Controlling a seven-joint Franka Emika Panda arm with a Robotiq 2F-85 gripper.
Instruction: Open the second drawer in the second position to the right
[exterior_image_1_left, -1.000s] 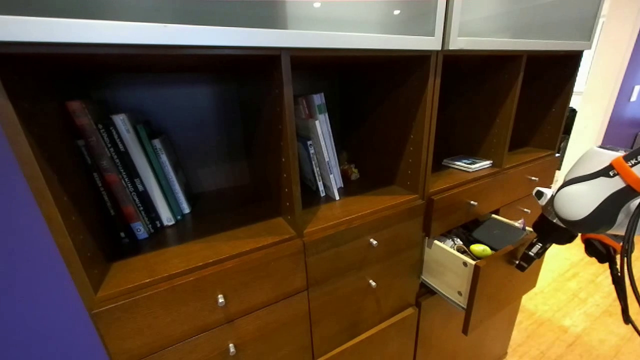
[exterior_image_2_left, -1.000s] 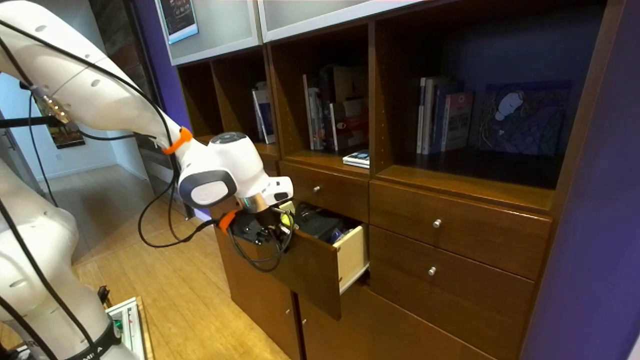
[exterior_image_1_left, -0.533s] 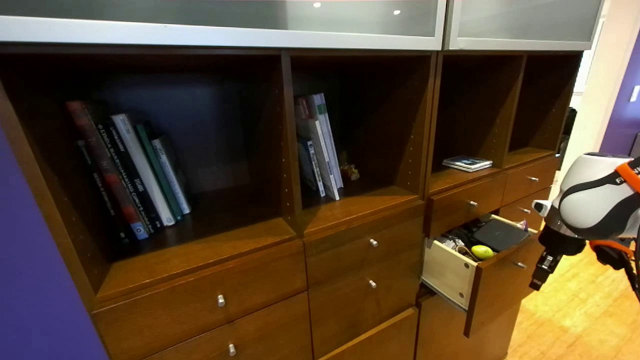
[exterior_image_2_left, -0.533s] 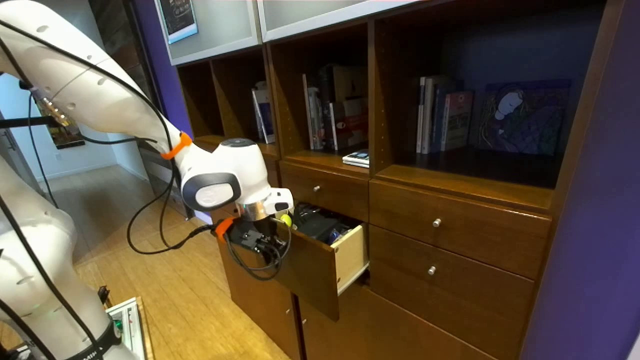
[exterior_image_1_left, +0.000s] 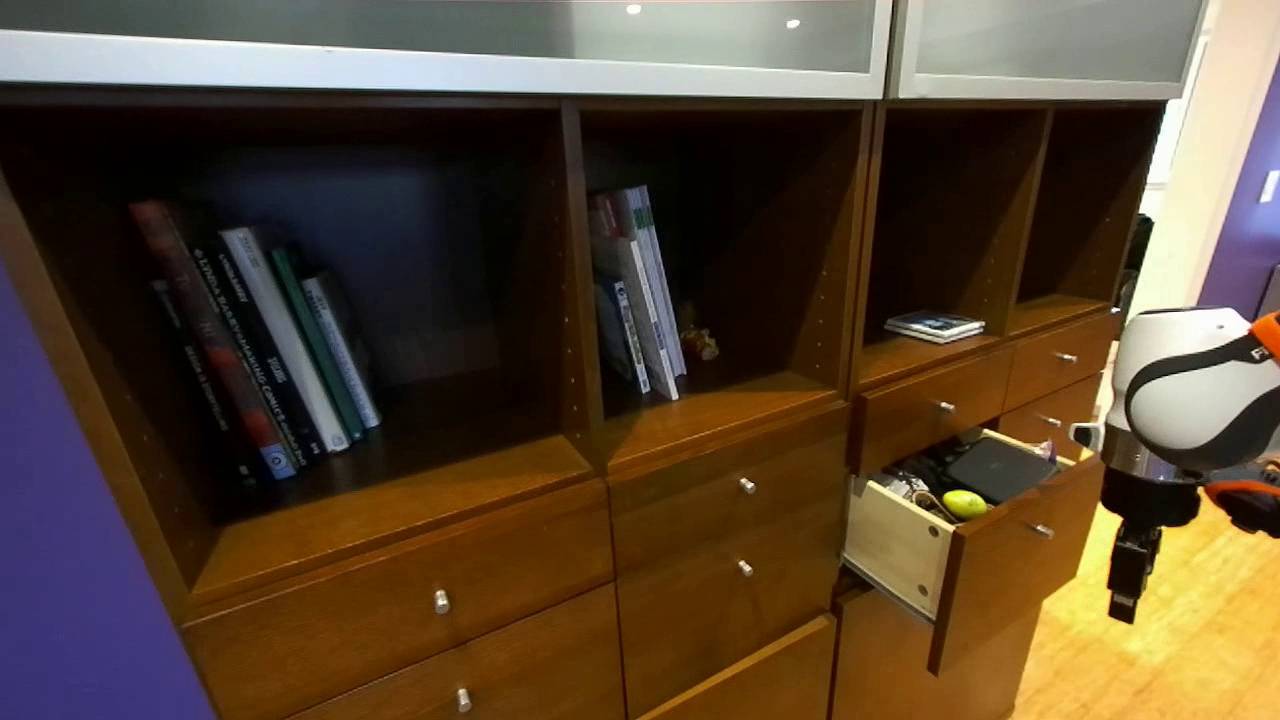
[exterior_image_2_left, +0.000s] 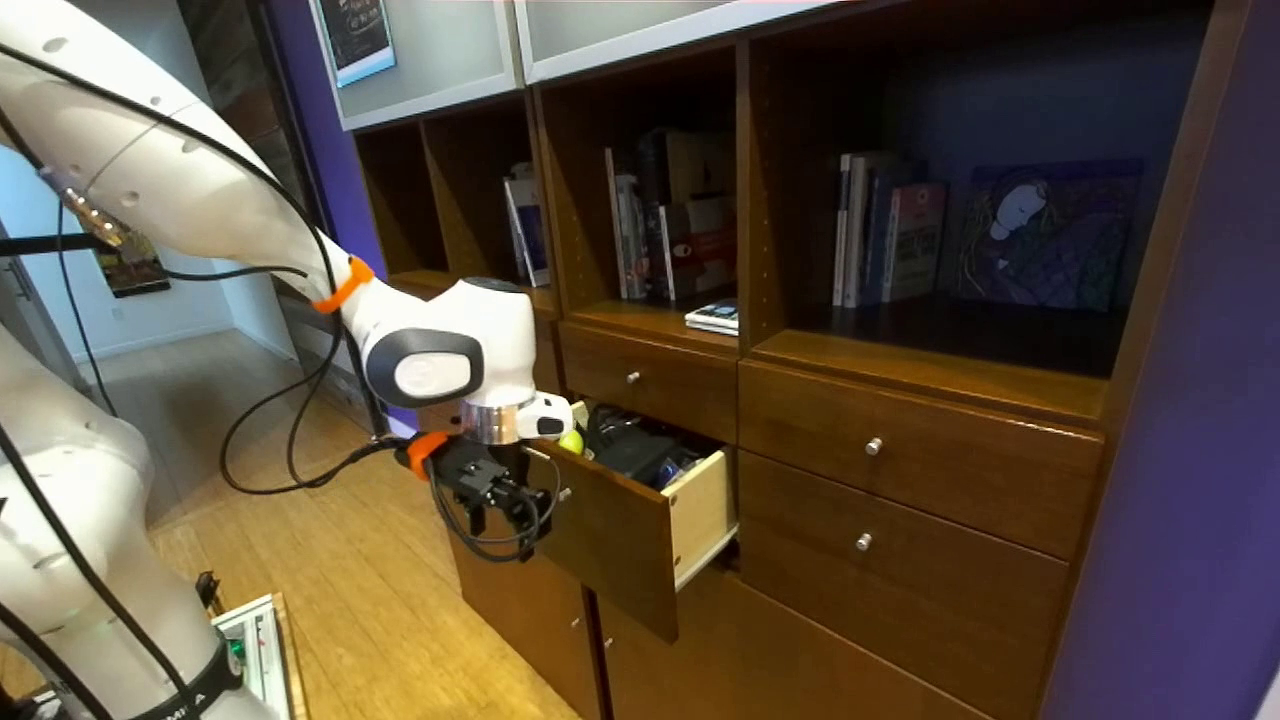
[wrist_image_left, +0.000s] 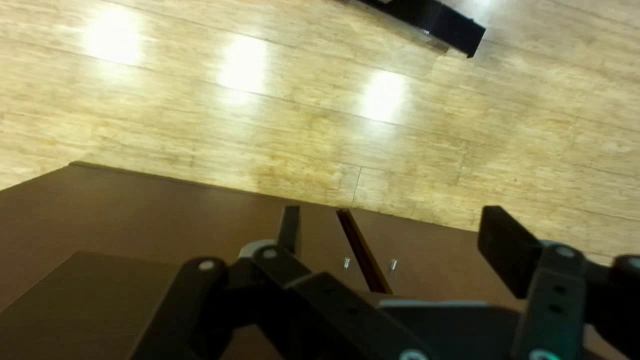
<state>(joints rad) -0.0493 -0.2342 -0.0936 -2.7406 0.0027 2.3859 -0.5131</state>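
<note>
The second drawer (exterior_image_1_left: 1015, 570) stands pulled out from the cabinet in both exterior views, showing its brown front, a small silvery knob (exterior_image_1_left: 1042, 531) and a pale wood side. Inside it lie a yellow-green item (exterior_image_1_left: 963, 503) and a flat black case (exterior_image_1_left: 1000, 470). My gripper (exterior_image_1_left: 1123, 608) points straight down in front of the drawer front, apart from the knob. From the wrist, the gripper (wrist_image_left: 392, 240) has its fingers (wrist_image_left: 505, 250) spread wide with nothing between them. In an exterior view the drawer's knob (exterior_image_2_left: 565, 494) shows just beside the gripper (exterior_image_2_left: 502, 540).
A closed drawer (exterior_image_1_left: 935, 408) sits directly above the pulled-out one. Lower cabinet doors (wrist_image_left: 425, 275) with two knobs lie below. Cables (exterior_image_2_left: 490, 545) loop around the gripper. A black object (wrist_image_left: 440, 25) is on the wooden floor (wrist_image_left: 300, 100). Booklets (exterior_image_1_left: 934, 326) rest on the shelf above.
A second ago my gripper was at the drawer's knob. It has since backed away from the front, turned downward and opened. The drawer came out very slightly further, then stayed still.
</note>
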